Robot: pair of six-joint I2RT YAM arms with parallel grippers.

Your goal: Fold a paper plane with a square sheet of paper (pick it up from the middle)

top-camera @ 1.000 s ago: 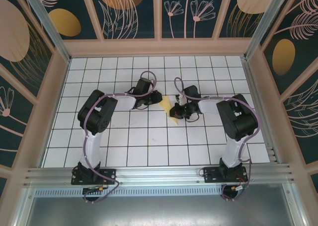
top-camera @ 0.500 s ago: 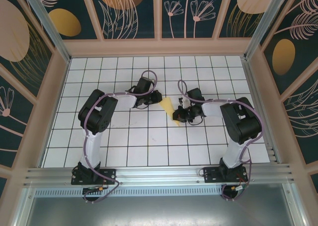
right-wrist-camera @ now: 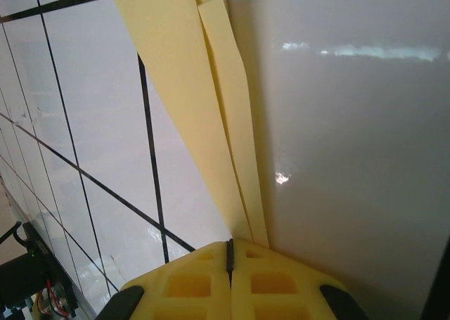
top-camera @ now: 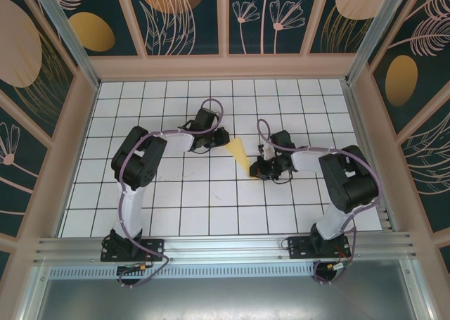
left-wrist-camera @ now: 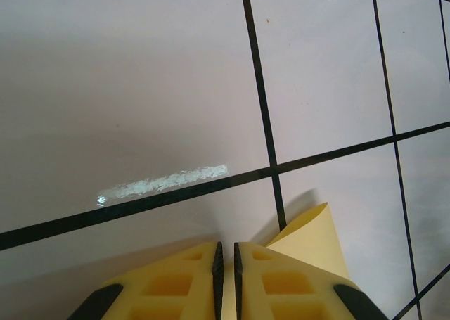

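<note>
Both arms reach in over the white tiled table [top-camera: 211, 207], and we take the paper plane [top-camera: 239, 153] as our reference.

The plane is a narrow pale yellow wedge lying between the two grippers. Its wide end points toward the far left and its tip toward the near right.

Left gripper [top-camera: 223, 138]: at the plane's wide end, touching it. In the left wrist view, this gripper [left-wrist-camera: 226, 264] has its yellow fingers [left-wrist-camera: 183, 285] drawn nearly together, with a thin slit between them. A curled flap of the plane [left-wrist-camera: 313, 235] rises just behind the finger on the right of that view. The fingers appear to nip the paper's edge, though the slit is too narrow for us to be sure.

Right gripper [top-camera: 257, 169]: at the plane's tip. In the right wrist view, this gripper [right-wrist-camera: 229, 253] has its fingers [right-wrist-camera: 281, 285] pressed together. The plane's folded layers [right-wrist-camera: 183, 88] narrow down and run under the finger on the right of that view, so the tip is pressed down. At least two overlapping strips are visible there, with a crease between them.

The plane's middle stretch lies free of both grippers. We cannot tell whether it rests flat on the tiles.
</note>
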